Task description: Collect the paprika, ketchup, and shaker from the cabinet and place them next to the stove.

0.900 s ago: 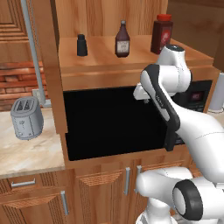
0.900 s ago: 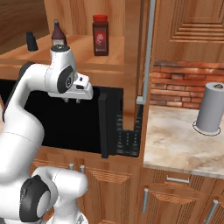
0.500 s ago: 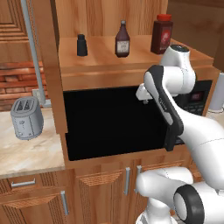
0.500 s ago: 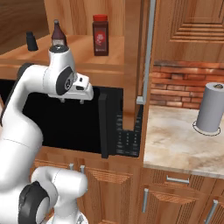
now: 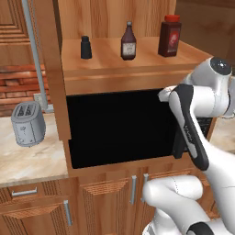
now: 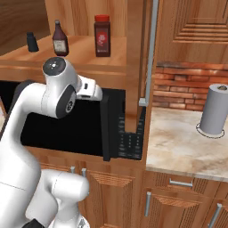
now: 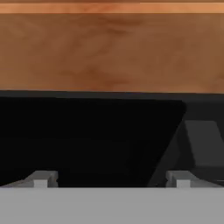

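You've got three containers up on the cabinet (image 5: pixel 119 69) shelf: one shaker (image 5: pixel 86 47), one ketchup (image 5: pixel 128 41) bottle, one paprika (image 5: pixel 169 36) jar. Down on the counters there's one toaster (image 5: pixel 28 124) on the left and one paper towel roll (image 6: pixel 216 109) on the right.

You can't read the pale label on the ketchup (image 5: pixel 128 41); it is too small. The black front of the microwave (image 5: pixel 92 69) shows you nothing inside. In the right base view the arm covers the microwave's left part, and the frame cuts the cabinet's top off.
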